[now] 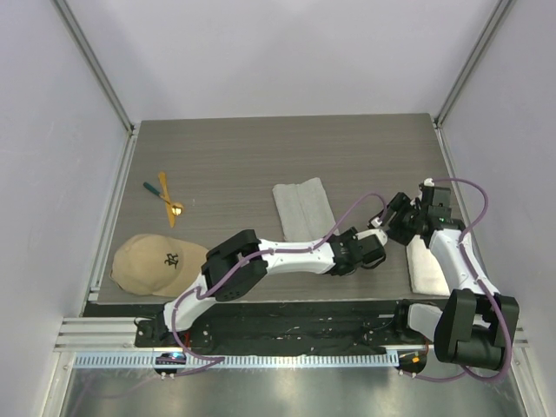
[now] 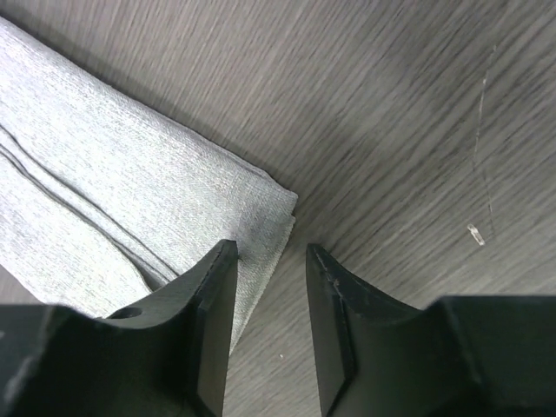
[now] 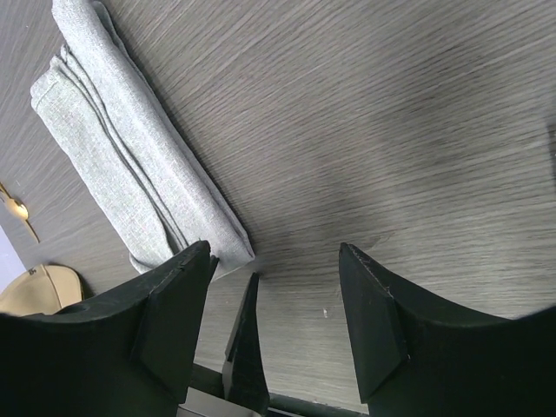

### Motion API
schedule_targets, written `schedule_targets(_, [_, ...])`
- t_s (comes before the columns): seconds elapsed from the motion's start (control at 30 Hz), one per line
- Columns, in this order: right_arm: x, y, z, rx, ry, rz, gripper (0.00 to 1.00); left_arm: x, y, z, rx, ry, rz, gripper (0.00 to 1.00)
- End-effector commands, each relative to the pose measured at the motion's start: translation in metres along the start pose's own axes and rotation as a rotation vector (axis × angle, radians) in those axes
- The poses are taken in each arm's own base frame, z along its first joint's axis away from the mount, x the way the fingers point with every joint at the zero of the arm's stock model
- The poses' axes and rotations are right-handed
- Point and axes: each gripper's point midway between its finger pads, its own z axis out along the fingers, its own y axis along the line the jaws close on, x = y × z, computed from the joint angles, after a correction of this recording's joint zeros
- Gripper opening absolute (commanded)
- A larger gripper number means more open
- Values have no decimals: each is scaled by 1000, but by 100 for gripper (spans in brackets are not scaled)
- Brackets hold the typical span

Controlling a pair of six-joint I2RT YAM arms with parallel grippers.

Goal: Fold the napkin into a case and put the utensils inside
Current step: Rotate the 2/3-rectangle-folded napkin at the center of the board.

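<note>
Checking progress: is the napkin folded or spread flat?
Folded: the napkin lies as a narrow strip, with stacked layer edges showing.

In the right wrist view the napkin [image 3: 130, 148] runs off the top edge, and its near end sits behind a finger [image 3: 174, 321] of the right claw [image 3: 276, 252]. The gold spoon [image 3: 17, 211] and tan cap [image 3: 35, 291] are cut by the left edge. From above, the right arm [image 1: 458, 258] covers part of the white towel [image 1: 424, 271].
</note>
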Motion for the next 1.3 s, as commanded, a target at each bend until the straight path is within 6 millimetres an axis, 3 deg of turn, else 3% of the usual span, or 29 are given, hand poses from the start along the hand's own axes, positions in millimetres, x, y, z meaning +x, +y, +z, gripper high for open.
schedule_targets(0.0, [15,-3,2,-12,64,10,66,-15,8,15,-37,-60,-28,39])
schedule_targets(0.23, [15,-6,7,-8,79,19,66,-14,15,23,-64,-89,-62,24])
schedule_targets(0.5, [21,-3,16,-53,115,24,72,-23,33,8,-63,-170,-182,3])
schedule_targets(0.57, [21,3,16,-91,119,10,74,-16,38,6,-60,-167,-205,2])
schedule_targets(0.63, [23,7,16,-122,130,13,74,-24,43,-7,-23,-204,-283,0])
schedule_targets(0.67, [25,13,17,-163,136,10,74,-12,48,-4,-21,-184,-303,0])
schedule_targets(0.73, [30,18,20,-202,160,14,74,-20,58,-16,16,-225,-398,0])
schedule_targets(0.77, [35,22,23,-213,185,-4,73,-5,58,-15,28,-209,-411,0])
schedule_targets(0.83, [46,31,27,-252,241,-18,72,-12,69,-27,53,-256,-487,0])
schedule_targets(0.87, [50,40,28,-281,252,-34,72,1,66,-26,75,-235,-518,0])
schedule_targets(0.93, [57,49,30,-301,271,-52,72,-1,70,-33,104,-272,-585,0])
schedule_targets(1.1, [83,81,37,-376,309,-91,74,23,76,-52,175,-295,-733,0])
schedule_targets(1.17, [85,92,39,-413,302,-114,74,37,81,-53,170,-286,-775,0])
schedule_targets(1.27, [87,99,44,-431,287,-150,74,41,84,-61,200,-305,-826,0])
